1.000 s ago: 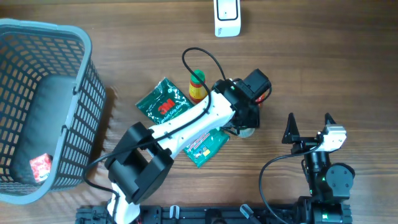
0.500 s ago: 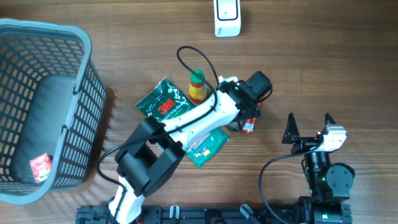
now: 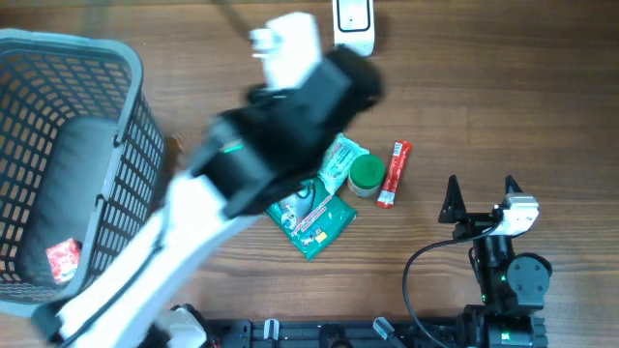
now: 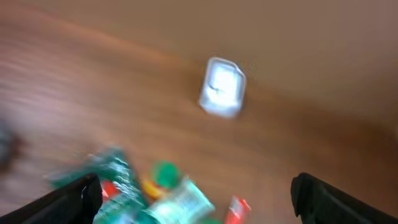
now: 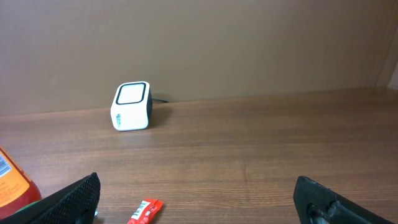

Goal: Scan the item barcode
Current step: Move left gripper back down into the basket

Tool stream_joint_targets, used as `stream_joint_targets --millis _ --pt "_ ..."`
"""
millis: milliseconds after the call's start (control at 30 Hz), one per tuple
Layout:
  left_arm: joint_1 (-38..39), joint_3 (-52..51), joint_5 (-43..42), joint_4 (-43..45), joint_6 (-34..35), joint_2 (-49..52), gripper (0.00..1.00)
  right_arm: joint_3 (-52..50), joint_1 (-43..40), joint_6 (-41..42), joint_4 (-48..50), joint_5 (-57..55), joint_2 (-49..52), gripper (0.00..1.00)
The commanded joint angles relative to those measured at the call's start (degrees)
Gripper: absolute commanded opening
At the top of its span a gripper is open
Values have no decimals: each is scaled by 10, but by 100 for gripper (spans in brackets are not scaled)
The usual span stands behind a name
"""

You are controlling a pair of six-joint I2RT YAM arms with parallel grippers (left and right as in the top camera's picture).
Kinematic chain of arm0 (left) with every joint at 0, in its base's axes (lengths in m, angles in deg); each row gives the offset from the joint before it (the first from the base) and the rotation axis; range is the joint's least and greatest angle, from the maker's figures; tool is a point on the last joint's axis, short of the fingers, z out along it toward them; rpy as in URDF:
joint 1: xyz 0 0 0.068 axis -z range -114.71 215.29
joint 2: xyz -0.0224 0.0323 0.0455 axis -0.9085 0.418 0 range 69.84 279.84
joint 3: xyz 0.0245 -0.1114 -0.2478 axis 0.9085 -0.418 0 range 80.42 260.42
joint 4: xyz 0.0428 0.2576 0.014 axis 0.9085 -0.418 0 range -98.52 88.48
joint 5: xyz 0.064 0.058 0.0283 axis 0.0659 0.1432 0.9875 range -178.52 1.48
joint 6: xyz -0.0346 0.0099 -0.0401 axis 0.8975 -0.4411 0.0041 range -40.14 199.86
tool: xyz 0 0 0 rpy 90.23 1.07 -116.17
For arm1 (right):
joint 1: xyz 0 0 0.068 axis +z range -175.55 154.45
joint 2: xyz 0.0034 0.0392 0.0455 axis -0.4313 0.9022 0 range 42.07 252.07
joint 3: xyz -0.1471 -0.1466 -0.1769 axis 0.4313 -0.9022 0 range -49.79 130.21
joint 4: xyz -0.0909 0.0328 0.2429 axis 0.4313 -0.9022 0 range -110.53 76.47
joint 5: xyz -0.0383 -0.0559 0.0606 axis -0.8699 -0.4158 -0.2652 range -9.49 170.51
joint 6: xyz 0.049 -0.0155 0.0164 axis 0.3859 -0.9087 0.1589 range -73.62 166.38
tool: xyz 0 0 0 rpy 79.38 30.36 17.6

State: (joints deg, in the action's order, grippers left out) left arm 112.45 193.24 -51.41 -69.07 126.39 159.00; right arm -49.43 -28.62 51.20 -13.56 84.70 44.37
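Logging right gripper (image 3: 481, 198) first, at the near edge: spread fully, nothing held, well apart from the goods.

Next out, mid-table, found the pile: red stick (image 3: 394, 174) lying flat just beside bottle (image 3: 366, 174), green packets (image 3: 314, 217) overlapping to their left. Cannot tell which one is meant for scanning. None lifted, all on the wood.

Above the pile, caught left gripper (image 4: 196, 196) only through heavy blur in its wrist view: fingers wide apart, nothing between them. Smeared across the overhead view too, hiding part of the packets.

Far edge: scanner (image 3: 353, 24), well apart from the pile. Basket (image 3: 58, 39) off to the left.

Risks, as judged:
- Nothing gripped yet, so no code near the scanner.
- Coming down fast on the pile could tip the bottle or scatter the packets.
- Pinching the thin stick off flat wood likely to slip.
- Grabbing overlapped packets may lift two at once.
- Code may end up face down, creased, or under a finger, giving no read.
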Motion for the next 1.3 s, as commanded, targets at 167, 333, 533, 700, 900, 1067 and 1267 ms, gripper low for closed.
stream_joint_targets --millis 167,333,533,700,900,1067,1267 --pt "-279 2 115 -214 222 -90 100 -1 2 -3 1 -3 -2 100" --pt "-483 -18 57 -289 339 -91 100 -1 2 -3 1 -3 -2 100" --pt "-674 -99 -32 -260 339 -71 100 -1 2 -3 1 -3 -2 100" --pt "-773 -232 -51 -176 339 -52 100 -1 2 -3 1 -3 -2 100" --pt "-823 -349 -51 -57 332 -31 81 -1 2 -3 1 -3 -2 100" --pt "-827 -386 -49 5 332 13 84 -1 2 -3 1 -3 -2 100" --pt "-835 -396 -49 52 332 96 85 -1 2 -3 1 -3 -2 100"
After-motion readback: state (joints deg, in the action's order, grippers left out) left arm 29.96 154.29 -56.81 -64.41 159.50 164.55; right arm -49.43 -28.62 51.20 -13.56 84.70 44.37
